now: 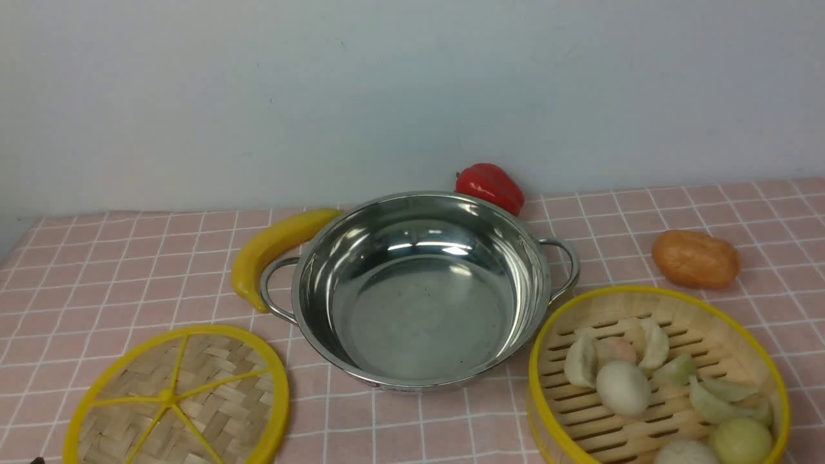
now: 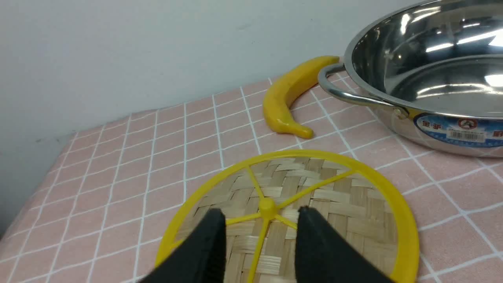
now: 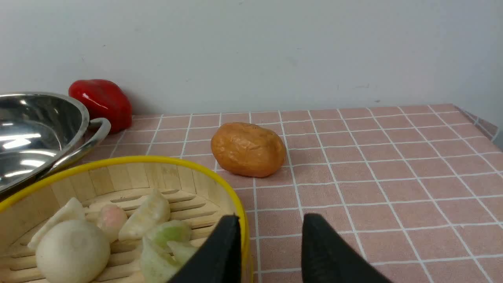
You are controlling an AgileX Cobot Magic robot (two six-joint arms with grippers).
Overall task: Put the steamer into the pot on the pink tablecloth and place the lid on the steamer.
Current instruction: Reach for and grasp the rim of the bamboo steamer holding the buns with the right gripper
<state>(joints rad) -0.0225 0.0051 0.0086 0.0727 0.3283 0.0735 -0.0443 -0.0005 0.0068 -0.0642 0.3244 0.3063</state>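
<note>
Left gripper [image 2: 261,214], fingers spread, hangs over the lid [image 1: 213,386], which lies flat on the cloth [image 1: 97,270] at the pot's [image 1: 322,277] near left. Right gripper [image 3: 271,220], also spread, is held above and short of the rim of the steamer [image 1: 619,309], which stands at the pot's near right, just beside its handle. Pot empty: nothing gripped or placed yet; both steps remain.

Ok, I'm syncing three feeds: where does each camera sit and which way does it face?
Front view: between the arms, facing forward at the pot, lid and steamer; no arm clearly shows.
Left wrist view: over the lid, facing the banana; open left gripper shows.
Right wrist view: above and short of the steamer's rim, facing the potato; open right gripper shows.
Shared: the pot, in all three.
</note>
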